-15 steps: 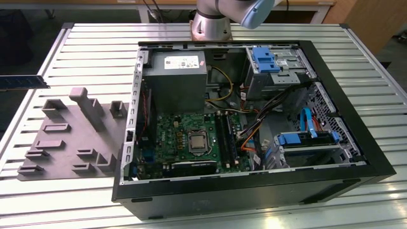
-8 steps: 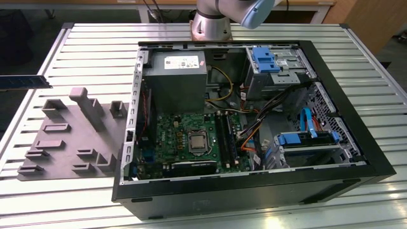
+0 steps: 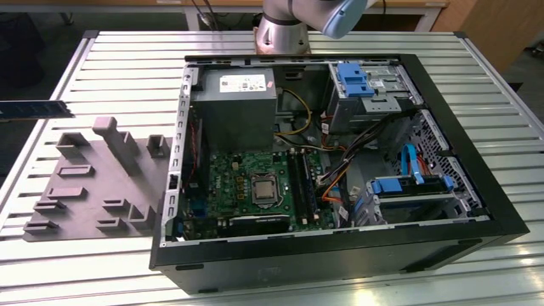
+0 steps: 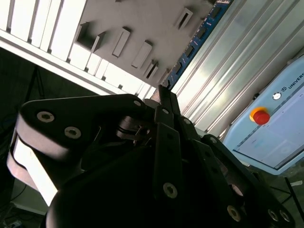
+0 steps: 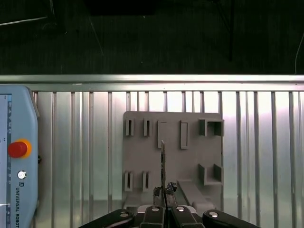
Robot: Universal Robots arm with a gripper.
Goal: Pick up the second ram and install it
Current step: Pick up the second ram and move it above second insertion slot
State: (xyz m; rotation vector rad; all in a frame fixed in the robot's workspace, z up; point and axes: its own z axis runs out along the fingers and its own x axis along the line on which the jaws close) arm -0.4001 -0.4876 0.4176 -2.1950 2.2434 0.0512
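The end effector [image 5: 164, 194] is closed on the second ram [image 5: 163, 159]. The stick hangs above the grey holder tray [image 5: 142, 159] on the counter [image 5: 85, 142].

Exterior view high, angled down on computer case [image 3: 340, 255] and grey tray [image 3: 89, 213], first wrist view straight down on that tray [image 5: 142, 156], second wrist view slanting across the tray [image 4: 142, 23] from behind the jaws.

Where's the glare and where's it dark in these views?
Exterior view: even light, mild sheen on the slatted metal table. First wrist view: slats glare around the grey moulded tray; past the table, black. Second wrist view: slats blown white; the black gripper holding the dark-blue ram stick is shadowed.
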